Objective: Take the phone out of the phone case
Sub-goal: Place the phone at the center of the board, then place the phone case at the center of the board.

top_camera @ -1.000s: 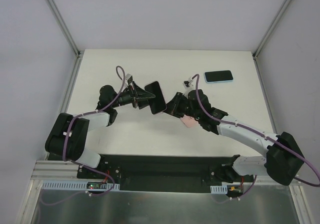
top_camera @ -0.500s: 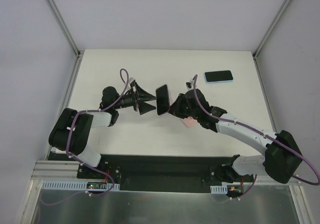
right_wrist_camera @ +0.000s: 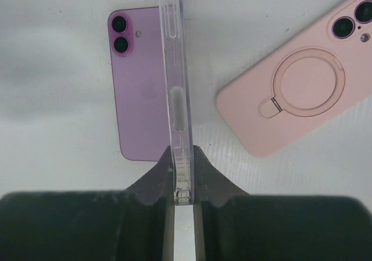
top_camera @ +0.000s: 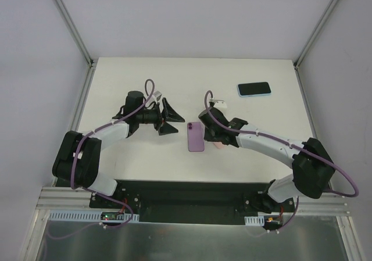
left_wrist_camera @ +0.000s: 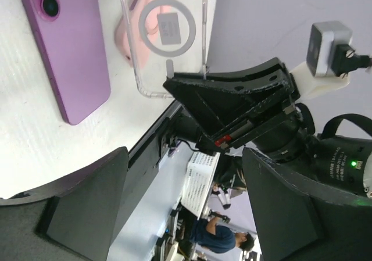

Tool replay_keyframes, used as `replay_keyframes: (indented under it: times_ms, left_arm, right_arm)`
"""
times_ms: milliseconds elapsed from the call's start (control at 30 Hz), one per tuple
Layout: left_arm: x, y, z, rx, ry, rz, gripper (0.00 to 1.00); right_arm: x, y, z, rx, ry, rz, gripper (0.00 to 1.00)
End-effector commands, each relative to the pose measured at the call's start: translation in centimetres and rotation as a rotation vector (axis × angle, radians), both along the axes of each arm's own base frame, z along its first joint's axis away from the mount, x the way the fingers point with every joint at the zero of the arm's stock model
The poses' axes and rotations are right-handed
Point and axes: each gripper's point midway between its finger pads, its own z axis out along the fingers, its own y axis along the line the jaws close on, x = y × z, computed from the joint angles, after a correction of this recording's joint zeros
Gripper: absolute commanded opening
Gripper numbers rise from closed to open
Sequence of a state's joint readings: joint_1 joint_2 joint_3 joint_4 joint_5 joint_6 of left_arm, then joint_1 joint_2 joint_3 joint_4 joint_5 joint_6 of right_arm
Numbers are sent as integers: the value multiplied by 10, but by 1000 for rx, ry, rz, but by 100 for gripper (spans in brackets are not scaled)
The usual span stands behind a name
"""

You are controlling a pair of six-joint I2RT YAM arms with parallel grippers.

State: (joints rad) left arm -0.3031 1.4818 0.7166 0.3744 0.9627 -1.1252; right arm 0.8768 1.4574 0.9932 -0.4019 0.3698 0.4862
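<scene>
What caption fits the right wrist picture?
Clear case pinched in the right jaws; purple phone and pink case lie on the table.

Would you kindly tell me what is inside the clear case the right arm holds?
Nothing visible: the clear case is see-through and empty, the pink case showing behind it. The purple phone lies on the table alongside. The case's end between the right gripper's jaws is covered.
</scene>
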Motion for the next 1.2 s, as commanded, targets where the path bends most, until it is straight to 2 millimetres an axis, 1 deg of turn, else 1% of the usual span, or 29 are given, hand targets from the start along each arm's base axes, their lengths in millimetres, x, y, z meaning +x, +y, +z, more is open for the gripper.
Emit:
replay_keyframes:
  times_ms: [0, 133, 233, 300, 333, 400, 433, 467, 500, 533, 567, 600, 633, 667, 733, 767, 833, 867, 900, 933, 967, 1033, 1067, 1100, 1133, 1167]
  left_arm:
    - [-11, 2, -17, 111, -3, -32, 77]
    - [-13, 3, -22, 124, -1, -32, 77]
    - [-15, 5, -24, 136, -5, -31, 77]
    - [-15, 7, -25, 143, -4, -27, 76]
    - [-15, 7, -24, 144, -8, -25, 76]
    - [-16, 13, -25, 147, 1, -12, 76]
    - [-17, 17, -21, 145, -12, -1, 76]
    - [-19, 21, -22, 149, -14, 6, 76]
    - [-16, 29, -22, 152, -17, 31, 76]
    - [-18, 33, -17, 153, -25, 42, 76]
    - [-20, 38, -19, 158, -27, 52, 76]
    - [-19, 44, -13, 155, -44, 70, 77]
    - [-22, 46, -13, 158, -38, 73, 77]
    - [-24, 48, -13, 160, -41, 75, 77]
    - [-26, 50, -6, 154, -65, 78, 77]
    - [-26, 50, -6, 154, -70, 79, 78]
    - [-32, 51, -5, 155, -59, 79, 78]
    - [-33, 51, -3, 154, -62, 78, 78]
    - [-34, 51, -2, 155, -65, 79, 78]
    - [-35, 51, 0, 152, -69, 77, 78]
    - [-37, 52, -1, 156, -66, 76, 78]
    - [-38, 52, 2, 154, -75, 76, 79]
    - [-39, 52, 2, 154, -76, 76, 79]
    - [-39, 52, 3, 154, -76, 76, 79]
    - [-39, 52, 5, 150, -80, 73, 79]
    - [-39, 51, 6, 145, -81, 69, 79]
  right_arm:
    - [8, 3, 4, -14, -25, 0, 1]
    - [7, 3, 4, -15, -27, 0, 1]
    - [10, 2, 9, -14, -42, 8, 1]
    - [12, 9, 11, 18, -34, 28, 1]
    - [21, 14, 17, 56, -42, 28, 2]
    - [30, 22, 19, 112, -20, 46, 1]
    - [42, 31, 31, 158, -43, 50, 2]
    - [47, 36, 27, 170, -26, 61, 1]
    - [55, 41, 30, 219, -8, 75, 2]
    - [65, 49, 35, 257, -17, 81, 1]
    - [78, 58, 38, 284, -13, 85, 2]
    - [89, 63, 42, 325, -4, 94, 1]
    - [96, 73, 47, 369, 5, 115, 1]
    - [114, 85, 50, 399, 8, 120, 1]
    - [132, 93, 49, 459, 49, 109, 1]
    - [148, 103, 47, 487, 62, 104, 16]
    - [169, 101, 42, 511, 75, 52, 50]
    - [175, 99, 29, 499, 96, 29, 75]
    - [183, 95, 32, 496, 85, 6, 81]
    - [184, 88, 28, 479, 99, -13, 85]
    - [183, 84, 32, 472, 88, -19, 87]
    - [178, 63, 23, 419, 91, -52, 87]
    - [176, 51, 29, 393, 70, -77, 87]
    - [166, 33, 18, 344, 105, -107, 87]
    - [160, 20, 14, 300, 113, -120, 87]
    - [157, 1, 23, 244, 76, -156, 87]
